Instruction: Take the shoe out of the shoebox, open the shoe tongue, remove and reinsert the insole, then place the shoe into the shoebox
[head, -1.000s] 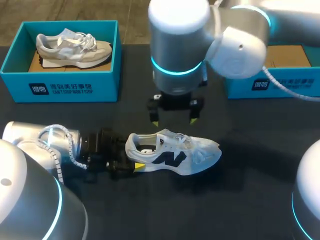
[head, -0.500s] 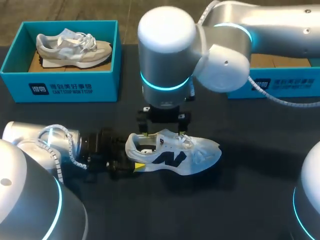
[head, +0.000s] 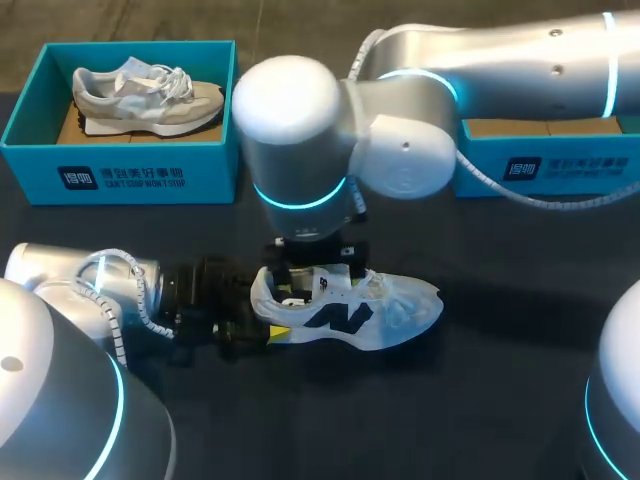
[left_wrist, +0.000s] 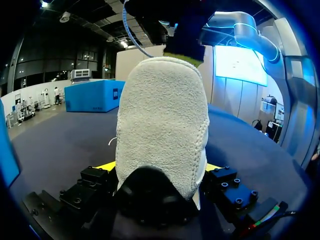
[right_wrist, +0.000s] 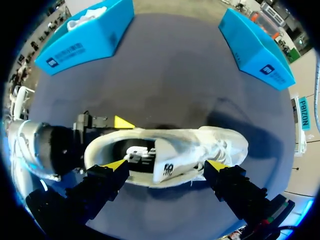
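Shoe (head: 350, 312) on table (head: 500, 400), second shoe (head: 150, 95) in shoebox (head: 140, 180)

- I'm looking at my right arm (head: 400, 150): rounded silver-grey casings, with cyan light rings (head: 300, 195) glowing at the joints.
- My left arm (head: 60, 285) is wearing the same silver shell, with a white coiled cable (head: 125, 295) looping along it.
- The left gripper (left_wrist: 160, 167) and right gripper (right_wrist: 166, 166) are showing black finger blocks ending in yellow tips. The left's are studded with screws.

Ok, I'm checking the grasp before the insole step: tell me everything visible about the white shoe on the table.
The white shoe, mesh-looking with a dark side logo and white laces, stands upright on its sole on the table. The left gripper clamps its fuzzy heel from both sides. The right gripper hangs open over its mouth.
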